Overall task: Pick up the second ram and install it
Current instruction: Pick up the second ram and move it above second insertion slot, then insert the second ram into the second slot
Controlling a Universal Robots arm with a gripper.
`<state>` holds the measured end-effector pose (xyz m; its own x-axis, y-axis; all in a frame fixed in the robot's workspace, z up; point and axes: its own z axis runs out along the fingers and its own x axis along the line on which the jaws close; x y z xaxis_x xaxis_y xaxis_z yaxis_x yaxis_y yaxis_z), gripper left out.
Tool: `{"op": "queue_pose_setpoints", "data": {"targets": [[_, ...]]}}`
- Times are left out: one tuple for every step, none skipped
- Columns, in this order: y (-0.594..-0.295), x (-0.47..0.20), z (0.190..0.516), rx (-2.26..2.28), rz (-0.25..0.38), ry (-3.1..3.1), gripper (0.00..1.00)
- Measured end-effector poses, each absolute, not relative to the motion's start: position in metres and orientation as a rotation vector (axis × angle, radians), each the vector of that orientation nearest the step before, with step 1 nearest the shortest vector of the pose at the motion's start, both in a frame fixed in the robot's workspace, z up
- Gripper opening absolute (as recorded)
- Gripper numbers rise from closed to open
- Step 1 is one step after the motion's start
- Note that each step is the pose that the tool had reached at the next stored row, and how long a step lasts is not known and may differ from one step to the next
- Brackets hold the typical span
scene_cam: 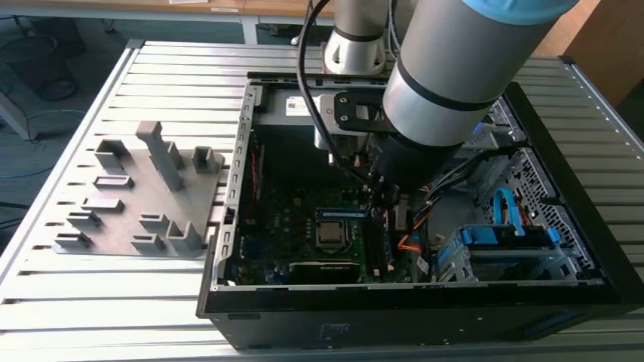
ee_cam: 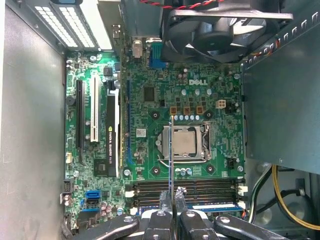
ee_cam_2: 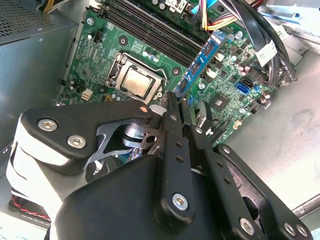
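Note:
The second ram (ee_cam_2: 202,59) is a slim blue-green stick with small black chips, and my gripper (ee_cam_2: 178,100) is shut on one end of it. It hangs above the green motherboard (ee_cam_2: 100,45) inside the open computer case, apart from the board. In the first wrist view the ram (ee_cam: 171,150) shows edge-on as a thin line crossing the processor socket (ee_cam: 186,142), with my gripper (ee_cam: 173,194) over the long black memory slots (ee_cam: 200,186). In the exterior view the gripper (scene_cam: 378,197) is down inside the case and the ram (scene_cam: 340,213) reaches toward the exterior view's left.
The black case walls (scene_cam: 226,226) surround the arm. A fan (ee_cam: 220,30), a black expansion card (ee_cam: 112,135), orange and yellow cables (ee_cam_2: 215,17) and a blue cable (scene_cam: 508,211) crowd the inside. Gray holder blocks (scene_cam: 141,196) stand on the slatted table at the exterior view's left.

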<state>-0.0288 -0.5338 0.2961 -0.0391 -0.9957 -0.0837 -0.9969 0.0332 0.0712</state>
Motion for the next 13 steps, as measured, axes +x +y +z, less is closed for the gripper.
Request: {"op": "queue_pose_setpoints", "data": {"targets": [[-0.5338, -0.0288, 0.2961, -2.170, 0.171, 2.250, 0.14], [-0.5338, -0.0288, 0.2962, -2.170, 0.171, 2.250, 0.14], [-0.5338, -0.0288, 0.2961, -2.170, 0.171, 2.250, 0.14], [-0.5338, -0.0288, 0.2961, -2.170, 0.171, 2.250, 0.14], [-0.5338, -0.0289, 0.2961, -2.170, 0.171, 2.250, 0.14], [-0.5338, -0.0289, 0.2961, -2.170, 0.171, 2.250, 0.14], [-0.5338, -0.0289, 0.2961, -2.170, 0.171, 2.250, 0.14], [-0.5338, -0.0289, 0.2961, -2.170, 0.171, 2.250, 0.14], [-0.5338, -0.0289, 0.2961, -2.170, 0.171, 2.251, 0.14], [-0.5338, -0.0289, 0.2961, -2.169, 0.171, 2.252, 0.14], [-0.5338, -0.0289, 0.2961, -2.167, 0.171, 2.253, 0.14], [-0.5338, -0.0289, 0.2961, -2.164, 0.171, 2.256, 0.14], [-0.5338, -0.0289, 0.2961, -2.158, 0.171, 2.261, 0.14]]}}
